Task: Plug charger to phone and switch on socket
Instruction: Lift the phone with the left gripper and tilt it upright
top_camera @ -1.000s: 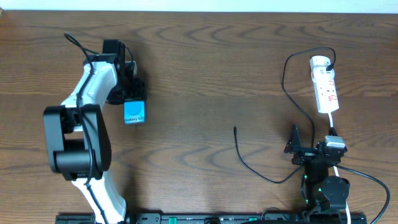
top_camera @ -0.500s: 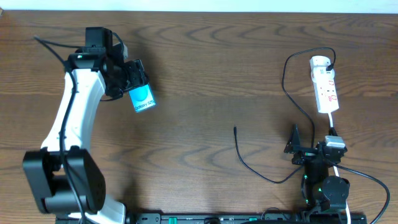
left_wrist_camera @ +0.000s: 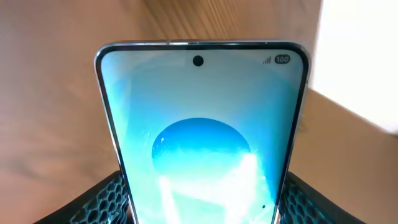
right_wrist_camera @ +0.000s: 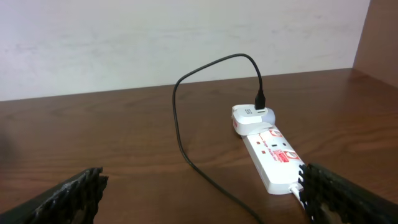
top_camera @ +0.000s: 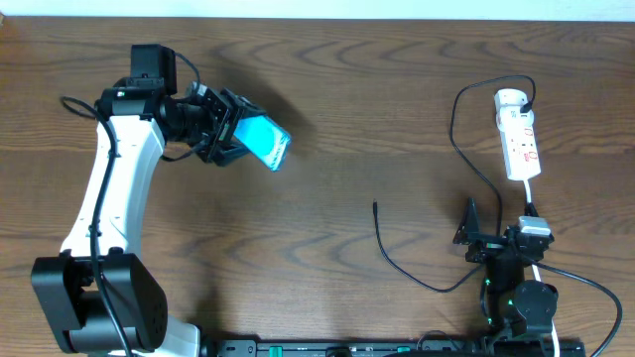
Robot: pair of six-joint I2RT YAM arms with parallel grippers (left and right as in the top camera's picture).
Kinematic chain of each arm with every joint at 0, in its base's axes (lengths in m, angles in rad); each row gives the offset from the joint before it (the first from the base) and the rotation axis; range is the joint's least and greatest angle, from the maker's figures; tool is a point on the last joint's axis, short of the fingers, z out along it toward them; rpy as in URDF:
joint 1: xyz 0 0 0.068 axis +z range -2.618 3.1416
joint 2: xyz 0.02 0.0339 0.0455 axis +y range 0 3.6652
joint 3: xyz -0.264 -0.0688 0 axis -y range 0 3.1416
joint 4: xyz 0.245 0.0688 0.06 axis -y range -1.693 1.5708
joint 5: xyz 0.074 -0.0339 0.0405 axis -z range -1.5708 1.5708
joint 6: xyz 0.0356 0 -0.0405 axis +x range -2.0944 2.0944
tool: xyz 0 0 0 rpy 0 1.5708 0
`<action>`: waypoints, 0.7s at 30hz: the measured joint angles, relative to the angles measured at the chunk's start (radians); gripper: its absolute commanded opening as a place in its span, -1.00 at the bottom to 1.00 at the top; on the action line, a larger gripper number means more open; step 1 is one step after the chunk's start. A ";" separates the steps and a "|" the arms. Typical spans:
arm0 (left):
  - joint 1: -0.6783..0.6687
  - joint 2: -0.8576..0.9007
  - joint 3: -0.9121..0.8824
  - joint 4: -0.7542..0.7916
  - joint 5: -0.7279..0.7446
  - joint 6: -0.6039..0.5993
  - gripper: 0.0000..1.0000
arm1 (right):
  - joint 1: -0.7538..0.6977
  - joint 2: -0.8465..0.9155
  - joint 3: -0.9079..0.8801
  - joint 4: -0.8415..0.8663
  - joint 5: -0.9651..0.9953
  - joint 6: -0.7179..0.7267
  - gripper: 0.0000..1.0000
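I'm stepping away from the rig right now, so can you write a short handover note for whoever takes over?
Left hand: closed on the phone, held tilted over the left side of the table, screen lit.
Right hand: open and empty, pointing at the power strip at the right.
Charger cable: one end goes into a white adapter at the strip's far end; its loose tip lies on the table mid-right.
Done: phone gripped, charger at the strip.
Left: put the tip into the phone, then switch the strip on. Its switch state cannot be read here.
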 measured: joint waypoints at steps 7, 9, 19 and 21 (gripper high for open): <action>0.000 0.000 0.000 0.010 0.209 -0.361 -0.86 | 0.000 0.000 0.000 0.000 0.000 0.000 0.98; 0.000 0.000 0.000 0.034 0.256 -0.438 -0.86 | 0.000 0.000 0.000 0.000 0.000 0.000 0.98; 0.000 0.000 0.000 0.194 0.483 -0.626 -0.86 | 0.000 0.000 0.000 0.000 0.000 0.000 0.99; 0.002 0.000 0.000 0.195 0.522 -0.642 -0.86 | 0.000 0.000 0.000 0.000 0.000 0.000 0.98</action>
